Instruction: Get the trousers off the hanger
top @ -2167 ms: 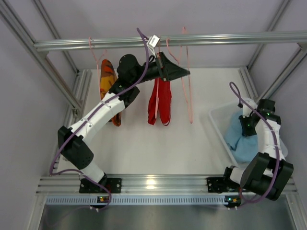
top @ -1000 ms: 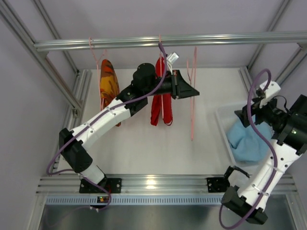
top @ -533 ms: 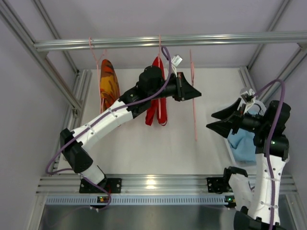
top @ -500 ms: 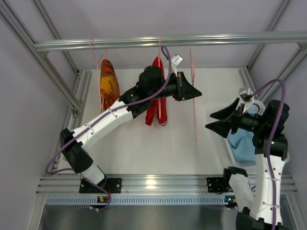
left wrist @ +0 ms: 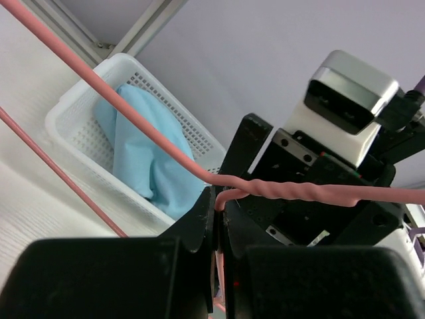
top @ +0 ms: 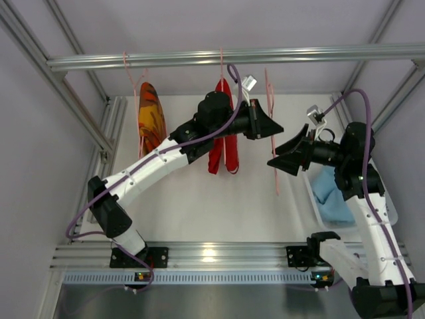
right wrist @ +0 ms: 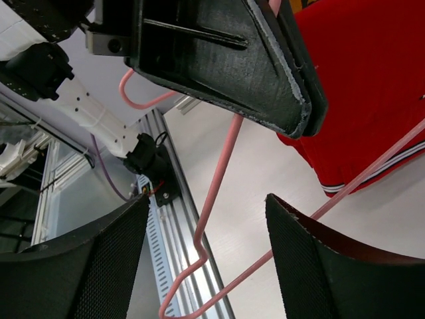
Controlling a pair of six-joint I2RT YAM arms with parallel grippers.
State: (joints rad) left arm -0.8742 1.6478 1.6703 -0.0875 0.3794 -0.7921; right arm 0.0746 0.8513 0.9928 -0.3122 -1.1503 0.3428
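Straddling hanger (top: 268, 90), right tool (top: 273, 156) moved in

The left pincer (left wrist: 218, 226) clamps the pink hanger (left wrist: 299, 191); behind, light blue trousers (left wrist: 143, 156) lie in a white basket (left wrist: 83, 129).

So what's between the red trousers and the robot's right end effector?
An empty pink hanger, pinched by the left end effector. The top view shows it hanging between the red trousers and the open right end effector.
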